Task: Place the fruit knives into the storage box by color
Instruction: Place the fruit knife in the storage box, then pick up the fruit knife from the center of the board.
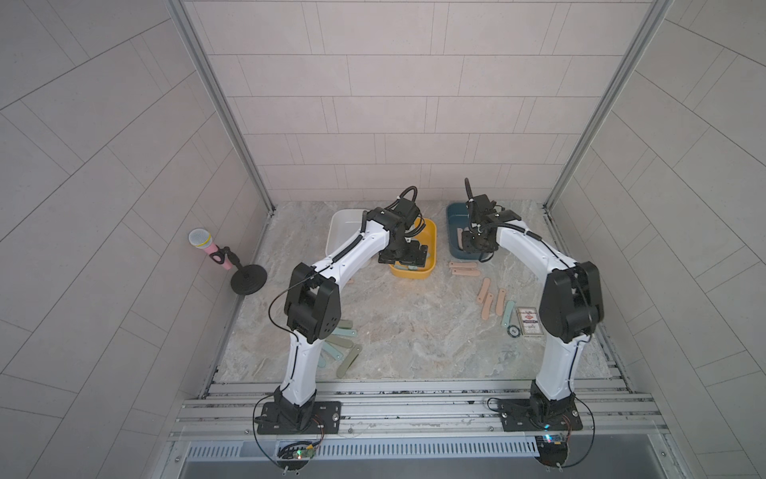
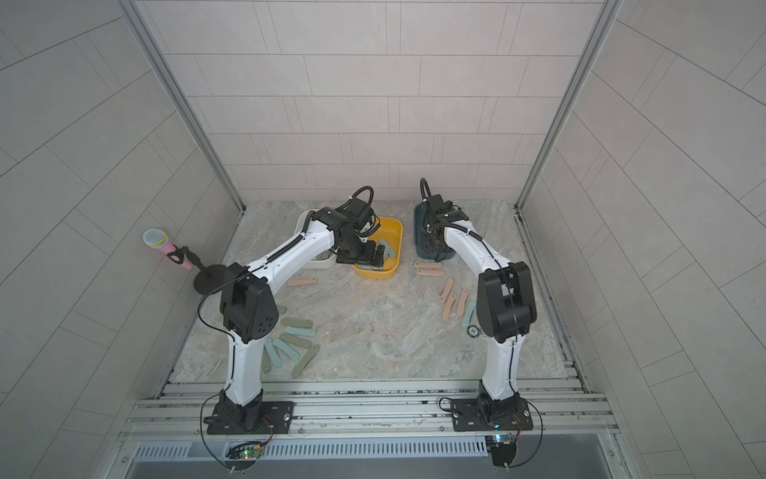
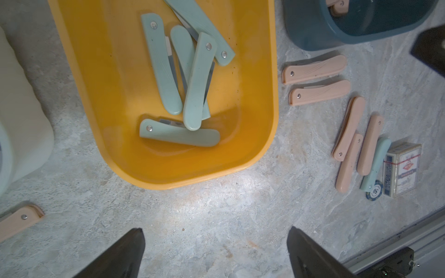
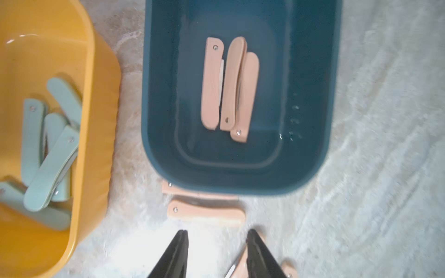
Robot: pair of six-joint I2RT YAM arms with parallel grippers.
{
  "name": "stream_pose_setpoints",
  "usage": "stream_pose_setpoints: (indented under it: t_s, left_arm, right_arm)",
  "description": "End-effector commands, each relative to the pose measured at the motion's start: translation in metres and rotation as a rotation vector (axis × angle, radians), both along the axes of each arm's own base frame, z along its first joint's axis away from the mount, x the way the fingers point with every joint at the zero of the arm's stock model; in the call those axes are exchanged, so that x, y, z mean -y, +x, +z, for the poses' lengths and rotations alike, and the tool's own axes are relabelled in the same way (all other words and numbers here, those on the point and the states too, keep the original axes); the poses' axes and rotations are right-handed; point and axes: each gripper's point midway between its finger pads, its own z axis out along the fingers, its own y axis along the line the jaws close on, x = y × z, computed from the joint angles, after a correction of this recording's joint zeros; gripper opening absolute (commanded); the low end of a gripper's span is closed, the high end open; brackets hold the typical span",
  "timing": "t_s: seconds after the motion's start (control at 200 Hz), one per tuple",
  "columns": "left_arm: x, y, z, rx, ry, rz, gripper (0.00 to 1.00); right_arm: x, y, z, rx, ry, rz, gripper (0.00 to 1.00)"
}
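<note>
Nearest the lens, two black base plates (image 1: 327,414) pin the arms to the aluminium rail (image 1: 414,404) along the tabletop's front edge. Just past it, toward the front left corner, you have a loose fan of olive-green knives (image 2: 296,322) and light teal knives (image 2: 299,331). They are flat matte bars with rounded ends, and some are hidden behind the left arm.

Back edge, three rounded tubs in a row:
- a white plastic tub (image 1: 338,226), mostly hidden by the left arm
- a yellow plastic tub (image 3: 265,108), with at least five light teal knives piled crosswise inside
- a dark blue plastic tub (image 4: 156,108), with three peach-pink knives (image 4: 232,81) side by side on its floor

Your left end effector (image 3: 215,229) hangs over the yellow tub's front end, fingers spread wide, nothing between them. Your right end effector (image 4: 218,231) hangs over the dark blue tub's front end, fingers parted, gap empty.

Loose peach-pink stock on the tabletop:
- a parallel pair of knives (image 3: 315,69) just in front of the dark blue tub
- three more plus one teal toward the right edge, beside a printed card box (image 3: 404,168) and a small round disc (image 3: 374,192)
- a lone knife (image 2: 302,282) in front of the white tub
</note>
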Motion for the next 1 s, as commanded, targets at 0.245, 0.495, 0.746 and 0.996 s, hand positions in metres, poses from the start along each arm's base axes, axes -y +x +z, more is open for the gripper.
stream_pose_setpoints:
  t_s: [0.245, 0.495, 0.746, 0.996]
  left_arm:
    - [-0.009, -0.063, -0.028, -0.064, 0.009, -0.039, 1.0]
    - [-0.016, -0.069, -0.046, -0.097, 0.054, -0.056, 1.0]
    - [-0.015, -0.067, -0.05, -0.105, 0.065, -0.067, 1.0]
    - [-0.015, -0.065, -0.053, -0.108, 0.073, -0.068, 1.0]
  right_arm:
    - [0.031, -0.089, -0.061, -0.118, -0.047, -0.112, 0.38]
    - [0.031, -0.064, -0.093, -0.161, -0.043, -0.13, 0.44]
    - [0.037, -0.051, -0.112, -0.189, -0.049, -0.173, 0.47]
    - [0.041, -0.041, -0.13, -0.209, -0.014, -0.206, 0.44]
